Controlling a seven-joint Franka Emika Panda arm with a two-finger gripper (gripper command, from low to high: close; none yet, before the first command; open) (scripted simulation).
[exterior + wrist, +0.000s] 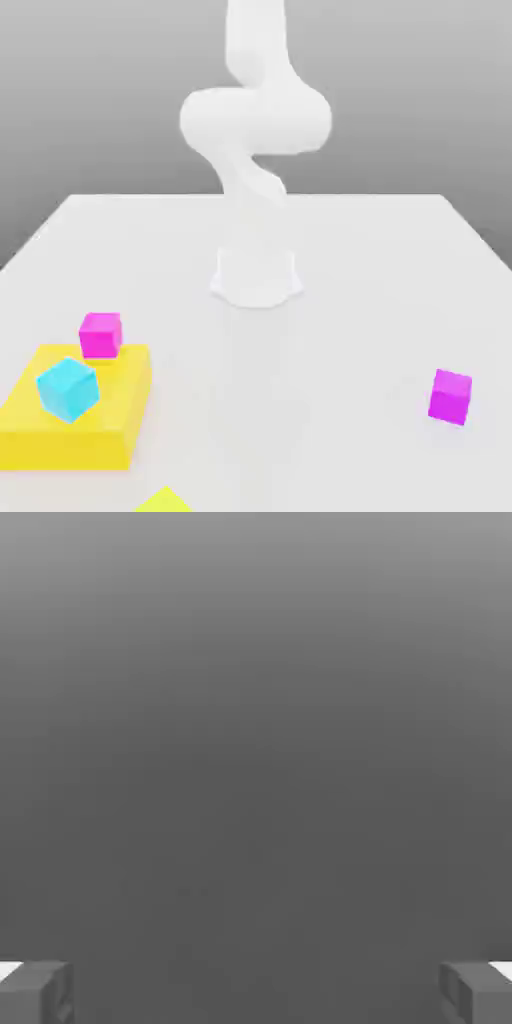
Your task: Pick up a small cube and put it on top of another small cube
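The lone magenta cube (450, 396) is taken here as the likeliest thing to pick, since it sits by itself on the white table (400, 260), near the front and well to the exterior view's right, w/ free space on all 4 sides. It is judged to be light, rigid and non-fragile: a small solid block w/ flat faces, so no crushing or sagging is expected, though the smooth flat sides may prove a bit slippery if gripped off-centre. A hold across 2 opposite vertical faces, approx. at mid-height and from straight above, is judged best; the cube stands slightly turned relative to the table edge, so the wrist would probably need to be aligned to its faces first. 2 other small cubes are seen at the exterior view's left: a 2nd magenta cube (100, 335) resting at the far edge of a flat yellow block (70, 430), and a cyan cube (68, 388) on top of that same block, nearer the front; the 2 appear close but apart. Either could serve as the base, and its small top face leaves little margin, so a centred, level release would be needed. A yellow corner (163, 500) of some further object is seen at the front edge; what it is cannot be told. The arm (255, 120) is raised at the far middle of the table. The gripper (256, 990) is seen in the hand view w/ its fingertips (36, 990) spread wide, nothing between them.
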